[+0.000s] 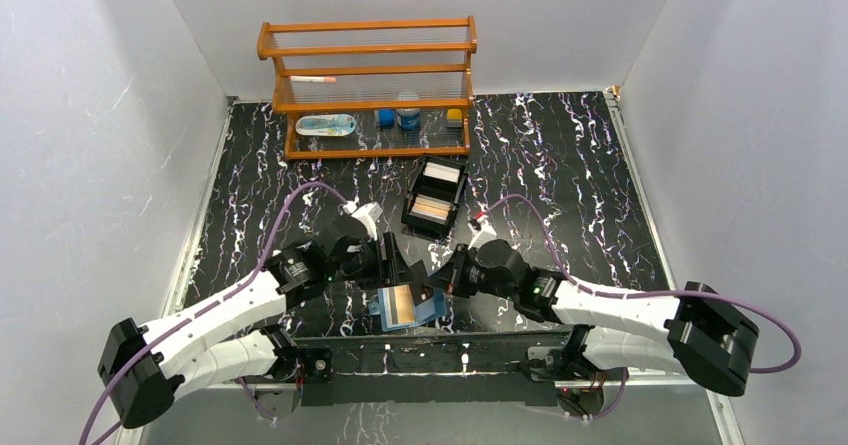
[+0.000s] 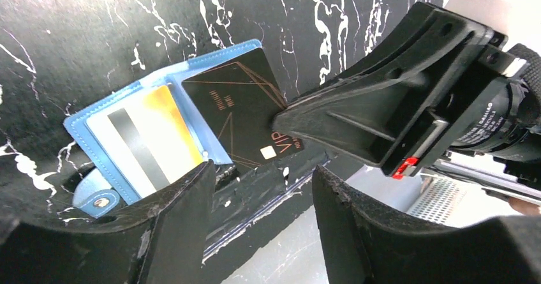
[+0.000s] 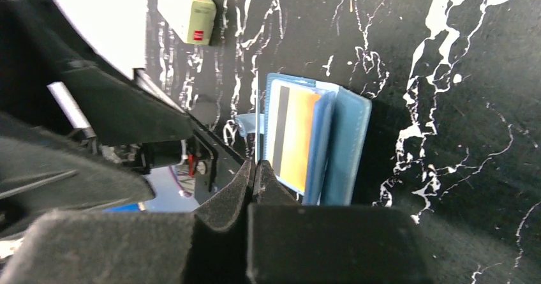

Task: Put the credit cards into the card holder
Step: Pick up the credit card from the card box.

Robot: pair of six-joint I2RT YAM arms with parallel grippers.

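The blue card holder [image 1: 405, 310] lies open near the table's front edge, between both grippers. In the left wrist view the card holder [image 2: 80, 127] has a yellow and white card [image 2: 150, 137] with a black stripe in its left half. A black card [image 2: 239, 102] lies slanted over its right half. My right gripper [image 1: 432, 287] is shut on that black card's corner; its fingers [image 2: 332, 115] show in the left wrist view. In the right wrist view its jaws [image 3: 254, 169] are pressed together beside the holder [image 3: 348, 143]. My left gripper [image 2: 261, 191] is open and empty just behind the holder.
A black two-compartment box [image 1: 412, 215] with tan [image 1: 432, 207] and white [image 1: 442, 173] card stacks sits behind the grippers. A wooden rack [image 1: 370, 65] with small items stands at the back. A cream packet with a red mark [image 3: 187, 9] lies beyond the holder.
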